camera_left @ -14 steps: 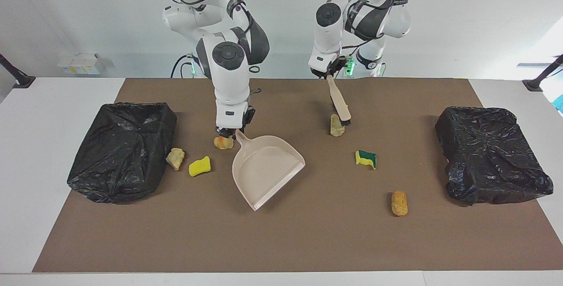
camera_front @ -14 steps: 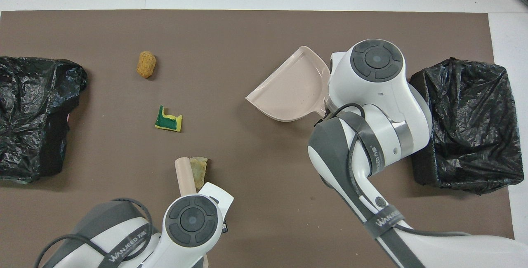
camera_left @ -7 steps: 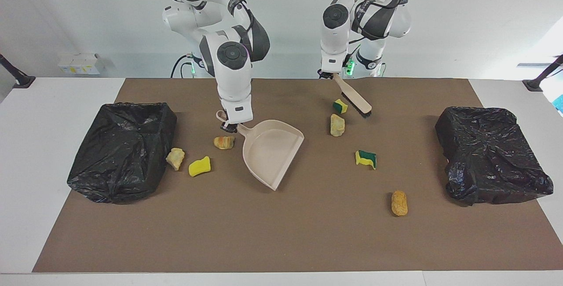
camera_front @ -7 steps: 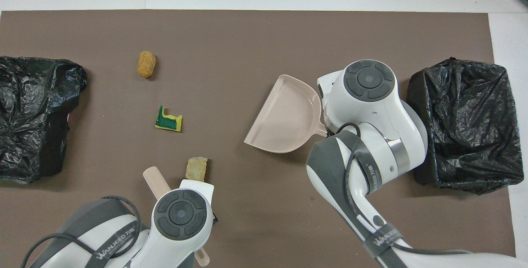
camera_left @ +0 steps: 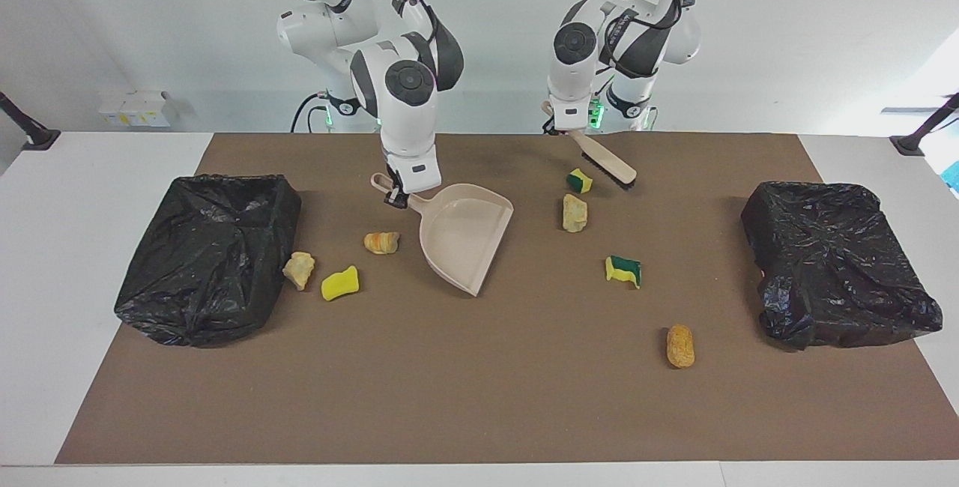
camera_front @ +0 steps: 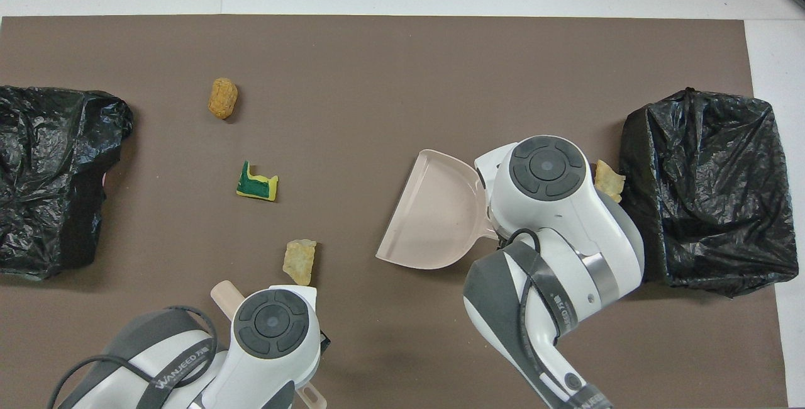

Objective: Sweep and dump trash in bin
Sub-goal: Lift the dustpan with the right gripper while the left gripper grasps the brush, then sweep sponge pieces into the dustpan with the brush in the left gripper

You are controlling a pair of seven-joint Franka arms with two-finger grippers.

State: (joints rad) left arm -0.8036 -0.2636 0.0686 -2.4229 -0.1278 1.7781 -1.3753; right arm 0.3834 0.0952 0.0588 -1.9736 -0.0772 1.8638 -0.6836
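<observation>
My right gripper (camera_left: 397,196) is shut on the handle of the beige dustpan (camera_left: 466,236), which hangs tilted over the middle of the mat with its mouth facing the left arm's side. My left gripper (camera_left: 559,126) is shut on the beige brush (camera_left: 605,162), held slantwise with its bristles beside a small yellow-green sponge (camera_left: 578,180). Several trash scraps lie on the mat: a tan lump (camera_left: 575,213), a green-and-yellow sponge (camera_left: 623,270), an orange bread lump (camera_left: 680,345), a striped orange lump (camera_left: 381,242), a tan lump (camera_left: 299,270) and a yellow sponge (camera_left: 340,282). In the overhead view the arms hide both grippers.
Two bins lined with black bags stand on the brown mat (camera_left: 479,397), one at the right arm's end (camera_left: 206,258) and one at the left arm's end (camera_left: 839,262). White table (camera_left: 67,195) surrounds the mat.
My right gripper drew the dustpan toward the robots, swinging its mouth round. My left gripper lifted the brush back from the tan lump, uncovering the small yellow-green sponge.
</observation>
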